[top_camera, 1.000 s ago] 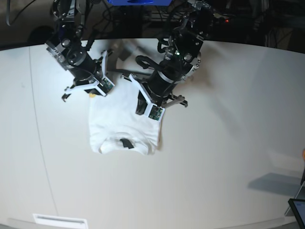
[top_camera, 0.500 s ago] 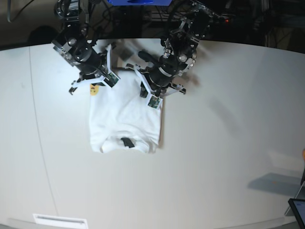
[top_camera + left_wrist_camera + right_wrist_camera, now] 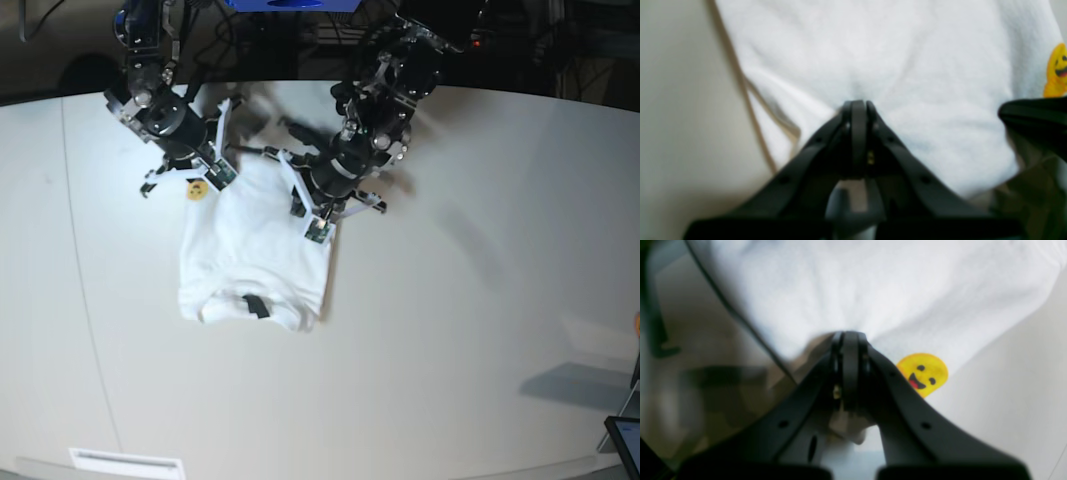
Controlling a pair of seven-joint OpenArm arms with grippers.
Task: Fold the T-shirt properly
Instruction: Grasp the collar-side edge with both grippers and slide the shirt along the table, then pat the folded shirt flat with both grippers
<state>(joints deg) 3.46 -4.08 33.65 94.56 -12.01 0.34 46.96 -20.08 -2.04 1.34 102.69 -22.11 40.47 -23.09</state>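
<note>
The white T-shirt [image 3: 250, 250] lies folded into a rectangle on the table, its black neck tag [image 3: 257, 306] at the near edge. A yellow smiley print [image 3: 197, 189] shows at its far left corner. My right gripper [image 3: 214, 180] is shut on the cloth [image 3: 873, 290] just beside the smiley [image 3: 923, 373]. My left gripper [image 3: 305, 207] is shut on the far right part of the shirt [image 3: 907, 66], where the cloth puckers at its tips [image 3: 858, 105]. Both arms reach in from the far side.
The white table [image 3: 480, 250] stretches to the right and toward the front. A white label [image 3: 125, 462] sits at the front left edge and a dark device [image 3: 625, 440] at the front right corner. Cables and dark gear line the back.
Both grippers have drawn back toward the far side, still shut. The shirt's far edge has followed them and the whole shirt has shifted slightly left.
</note>
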